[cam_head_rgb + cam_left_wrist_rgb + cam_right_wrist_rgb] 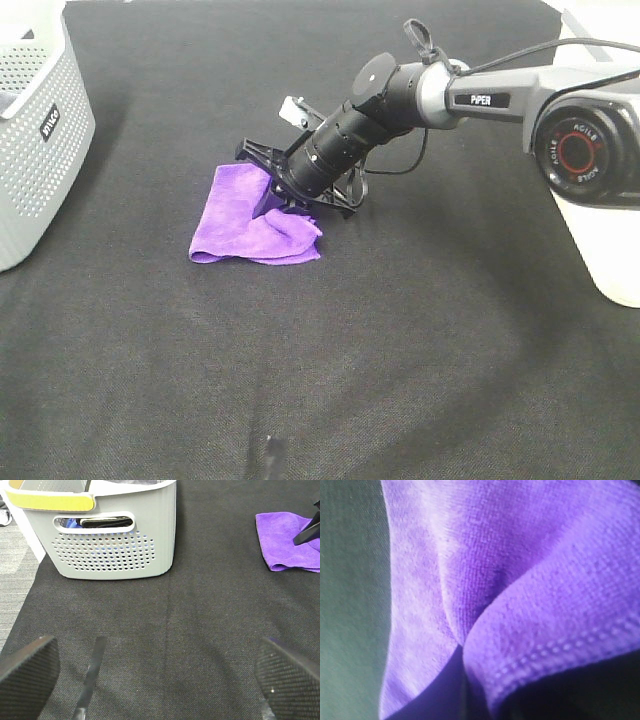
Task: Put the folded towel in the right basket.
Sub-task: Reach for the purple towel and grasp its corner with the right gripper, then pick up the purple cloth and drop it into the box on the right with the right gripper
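The purple folded towel lies on the black table mat at the middle and looks bunched up at its right edge. My right gripper reaches in from the right, its tips pressed into that raised edge and apparently shut on it. The right wrist view is filled with lifted purple towel folds, and no fingers show there. The towel and a dark tip of the right gripper also show in the left wrist view. My left gripper is open and empty, low over the mat. The right basket is white, at the right edge.
A grey perforated basket stands at the far left; in the left wrist view it holds dark items and has a yellow band on its rim. The right arm stretches over the mat. A dark crease in the mat shows at the bottom edge.
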Controlling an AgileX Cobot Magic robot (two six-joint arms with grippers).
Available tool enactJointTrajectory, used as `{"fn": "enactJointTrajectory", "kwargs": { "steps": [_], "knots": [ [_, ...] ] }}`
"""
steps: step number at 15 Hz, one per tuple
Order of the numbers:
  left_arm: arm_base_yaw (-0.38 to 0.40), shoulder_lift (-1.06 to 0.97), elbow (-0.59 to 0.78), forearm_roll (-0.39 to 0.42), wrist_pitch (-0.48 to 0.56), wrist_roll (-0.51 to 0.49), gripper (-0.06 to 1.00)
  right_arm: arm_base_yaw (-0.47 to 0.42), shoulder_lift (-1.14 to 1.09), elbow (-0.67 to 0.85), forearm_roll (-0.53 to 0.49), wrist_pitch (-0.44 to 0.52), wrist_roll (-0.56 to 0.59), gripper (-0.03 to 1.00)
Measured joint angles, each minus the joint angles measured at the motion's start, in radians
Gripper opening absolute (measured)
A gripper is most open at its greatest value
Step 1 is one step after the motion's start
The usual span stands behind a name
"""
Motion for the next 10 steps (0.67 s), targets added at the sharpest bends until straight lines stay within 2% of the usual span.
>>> {"fn": "enactJointTrajectory", "kwargs": {
  "steps": [1, 3, 5, 6, 7, 10],
  "knots": [
    [0.0, 0.0, 0.0, 0.0, 0.0, 0.0, 0.99, 0.0, -0.02, 0.006, -0.031, 0.02, -0.019, 0.1],
    [0.0, 0.0, 0.0, 0.0, 0.0, 0.0, 0.99, -0.02, -0.14, 0.02, -0.095, 0.135, -0.053, 0.1],
    [0.0, 0.0, 0.0, 0.0, 0.0, 0.0, 0.99, -0.112, -0.304, 0.02, -0.102, 0.206, -0.073, 0.1],
    [0.0, 0.0, 0.0, 0.0, 0.0, 0.0, 0.99, -0.189, -0.392, 0.02, -0.11, 0.245, -0.091, 0.1],
    [0.0, 0.0, 0.0, 0.0, 0.0, 0.0, 0.99, -0.189, -0.392, 0.02, -0.11, 0.245, -0.091, 0.1],
    [0.0, 0.0, 0.0, 0.0, 0.0, 0.0, 0.99, -0.439, -0.606, 0.02, -0.22, 0.294, -0.114, 0.1]
  ]
}}
